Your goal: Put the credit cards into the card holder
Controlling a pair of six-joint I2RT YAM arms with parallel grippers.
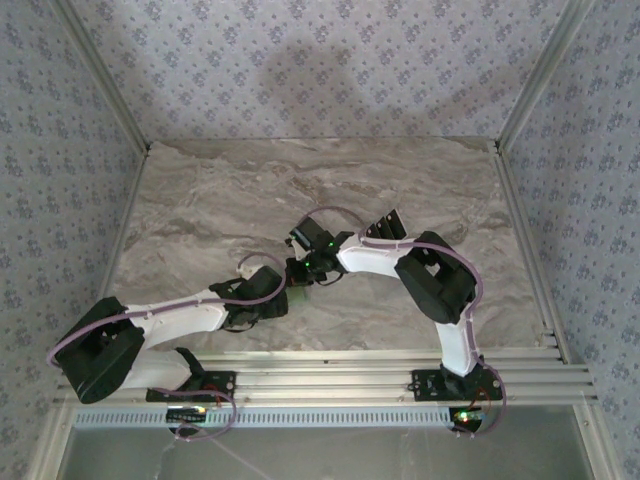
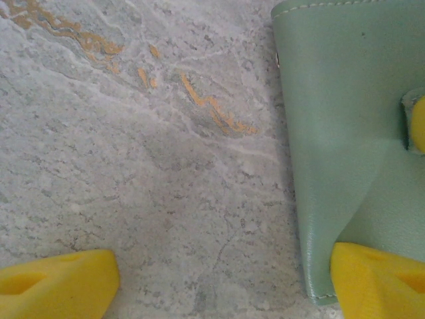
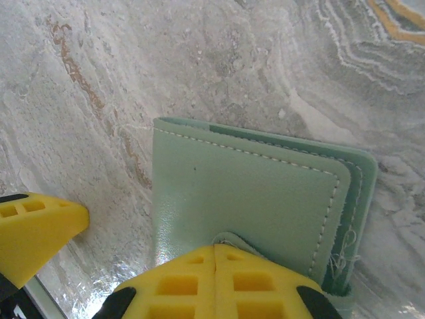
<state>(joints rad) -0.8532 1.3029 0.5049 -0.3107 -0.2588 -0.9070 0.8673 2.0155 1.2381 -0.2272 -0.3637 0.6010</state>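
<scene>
card holder (image 3: 252, 193): sage green, pale stitching | fingers (image 2: 60, 286): yellow | table (image 2: 133, 166): grey marble

Far half of the surface (image 1: 330, 180) was wide open, loads of room to pass. Middle was cramped: the left arm (image 1: 180, 315) and right arm (image 1: 400, 260) crowded over the card holder (image 3: 246, 186), the right tool (image 3: 216, 259) pinched on its flap, the left tool (image 2: 219, 286) spread across its edge.

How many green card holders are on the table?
1. The card holder lies on the marble table, its tab pinched by the right gripper. Others may be hidden.
</scene>
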